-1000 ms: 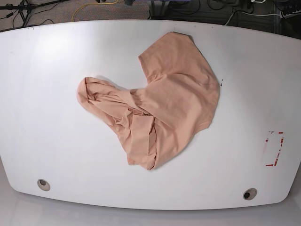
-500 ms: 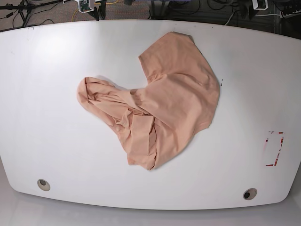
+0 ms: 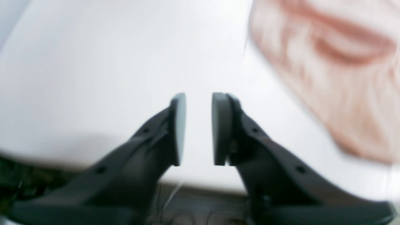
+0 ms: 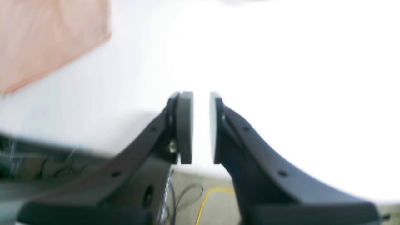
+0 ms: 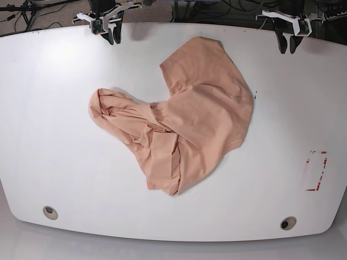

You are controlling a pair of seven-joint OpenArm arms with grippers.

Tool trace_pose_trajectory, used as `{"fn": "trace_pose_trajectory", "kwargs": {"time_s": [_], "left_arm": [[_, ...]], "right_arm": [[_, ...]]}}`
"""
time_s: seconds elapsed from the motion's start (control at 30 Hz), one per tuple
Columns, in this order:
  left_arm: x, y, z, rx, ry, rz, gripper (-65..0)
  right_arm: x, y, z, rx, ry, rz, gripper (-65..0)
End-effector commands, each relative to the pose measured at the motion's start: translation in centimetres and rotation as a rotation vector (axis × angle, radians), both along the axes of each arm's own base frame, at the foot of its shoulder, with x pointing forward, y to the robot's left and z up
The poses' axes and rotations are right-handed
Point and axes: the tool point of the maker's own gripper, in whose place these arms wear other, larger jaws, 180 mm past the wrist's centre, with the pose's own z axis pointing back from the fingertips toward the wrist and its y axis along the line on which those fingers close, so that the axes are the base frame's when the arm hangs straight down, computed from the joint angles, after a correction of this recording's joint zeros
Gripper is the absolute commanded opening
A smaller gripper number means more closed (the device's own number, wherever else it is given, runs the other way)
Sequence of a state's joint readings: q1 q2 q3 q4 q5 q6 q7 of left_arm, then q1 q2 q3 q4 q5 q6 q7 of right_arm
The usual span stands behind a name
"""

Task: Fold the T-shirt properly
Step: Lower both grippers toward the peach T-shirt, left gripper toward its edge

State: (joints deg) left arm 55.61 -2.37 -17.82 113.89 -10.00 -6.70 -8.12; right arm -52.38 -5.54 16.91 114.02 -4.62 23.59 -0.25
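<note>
T-shirt (image 5: 184,119) of peach-pink cloth lies crumpled in the middle of the white table (image 5: 54,135), close to the far edge but well clear of the others. One broad, fairly flat part spreads toward the far edge and the side where the left arm stands; a bunched, wrinkled part trails toward the other side, and a folded-over flap points at the near edge. Which part is sleeve or hem I cannot tell.

Both arms hang at the far edge of the table, one toward each far corner, neither touching the cloth. The left claw (image 5: 288,44) has its two pads a small gap apart with only bare table showing between them; it holds nothing, and from its wrist view the T-shirt is a blurred pink mass off to one side. The right claw (image 5: 114,36) also shows a narrow slit between its pads, empty, with a corner of the shirt at the edge of its wrist view.

A small red-marked rectangle (image 5: 316,171) sits near the table's edge on the left arm's side.
</note>
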Motion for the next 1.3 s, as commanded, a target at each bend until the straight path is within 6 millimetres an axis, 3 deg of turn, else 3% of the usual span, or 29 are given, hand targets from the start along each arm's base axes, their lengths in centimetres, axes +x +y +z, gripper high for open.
{"fn": "trace_pose_trajectory", "kwargs": {"time_s": [0.0,0.1,0.3,0.63,0.73,0.9,1.1,1.27], "left_arm": [[0.8,0.0,0.7,0.004,-0.025,-0.004,-33.6],[1.8,0.0,0.7,0.002,-0.034,-0.001,-25.1],[3.8,0.1,0.5,-0.005,-0.030,0.004,-25.7],[9.3,-0.6,0.8,-0.017,-0.014,-0.038,-25.4],[11.1,-0.6,0.8,-0.020,0.011,-0.041,-25.4],[13.9,-0.8,1.0,-0.034,0.064,-0.040,-25.4],[16.4,-2.9,1.5,-0.052,0.133,-0.150,-25.4],[17.8,-3.8,0.6,-0.095,0.178,-0.175,-25.4]], "right_arm": [[1.3,0.0,1.5,-0.002,-0.065,0.005,-55.6],[1.9,0.0,1.8,-0.002,-0.083,0.004,-55.5],[3.3,0.0,2.1,0.000,-0.120,0.002,-53.4],[4.7,0.2,2.8,0.009,-0.163,-0.010,-25.2],[5.0,0.2,2.9,0.009,-0.169,-0.010,-20.9],[5.3,0.2,3.0,0.009,-0.178,-0.010,-20.5],[5.4,0.2,3.1,0.009,-0.183,-0.012,-20.5],[5.8,0.2,3.3,0.009,-0.193,-0.012,-20.5]]}}
